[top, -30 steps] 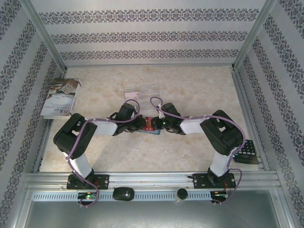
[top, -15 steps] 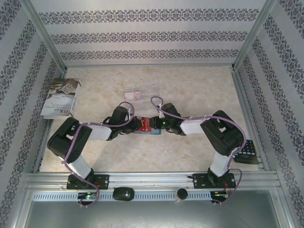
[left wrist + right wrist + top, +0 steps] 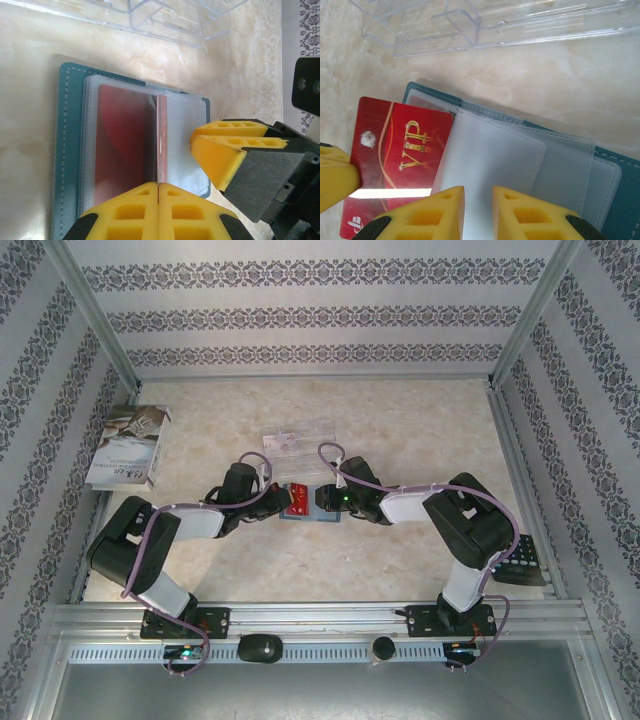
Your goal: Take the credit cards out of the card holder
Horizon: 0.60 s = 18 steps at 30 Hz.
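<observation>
**One card nearly out, maybe more inside**

From above, I see the card holder (image 3: 312,517) lying open on the counter (image 3: 400,430). It sits between my two arms, near the clear tray (image 3: 295,437). A red card (image 3: 297,498) shows at its left end.

On the left wrist camera, my left jaws are pinched tight on that red card (image 3: 161,135), which I see edge-on. More red shows behind a clear sleeve (image 3: 125,145). It may be another card, but I cannot tell.

On the right wrist camera, my right jaws stand a little apart over the clear sleeves (image 3: 490,155), with nothing between them. The red card (image 3: 400,145) is mostly out, with one edge touching a sleeve. I think this first pull is almost done. The other sleeves need checking next.
</observation>
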Tool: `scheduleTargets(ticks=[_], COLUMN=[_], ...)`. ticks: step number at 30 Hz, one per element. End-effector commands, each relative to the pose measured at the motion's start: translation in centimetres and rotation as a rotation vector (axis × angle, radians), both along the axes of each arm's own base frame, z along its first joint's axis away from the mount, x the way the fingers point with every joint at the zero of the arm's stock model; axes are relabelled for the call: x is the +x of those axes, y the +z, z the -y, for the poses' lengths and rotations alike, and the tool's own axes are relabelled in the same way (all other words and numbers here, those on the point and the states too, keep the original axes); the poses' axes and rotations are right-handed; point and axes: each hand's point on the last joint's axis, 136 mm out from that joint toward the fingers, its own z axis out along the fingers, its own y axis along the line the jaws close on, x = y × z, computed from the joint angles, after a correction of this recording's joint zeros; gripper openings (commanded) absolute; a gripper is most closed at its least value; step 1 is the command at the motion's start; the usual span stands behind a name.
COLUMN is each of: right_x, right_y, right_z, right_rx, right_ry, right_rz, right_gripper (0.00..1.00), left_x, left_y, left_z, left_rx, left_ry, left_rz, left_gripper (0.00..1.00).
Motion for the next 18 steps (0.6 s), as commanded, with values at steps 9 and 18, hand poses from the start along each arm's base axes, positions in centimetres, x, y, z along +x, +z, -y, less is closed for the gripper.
scheduleTargets(ticks=[9, 18], right_x=[-0.6, -1.2], right_y=[1.3, 8.2], right_z=[1.8, -0.8], right_rx=[-0.072, 0.083], right_ry=[-0.008, 0.176], right_rz=[-0.011, 0.118], right_gripper=[0.29, 0.35], left_x=[-0.1, 0.0], left_y=[2.8, 7.0], left_z=[-0.8, -0.4], left_rx=[-0.038, -0.137], left_ry=[-0.028, -0.064], left_rz=[0.098, 0.244], left_gripper=[0.00, 0.00])
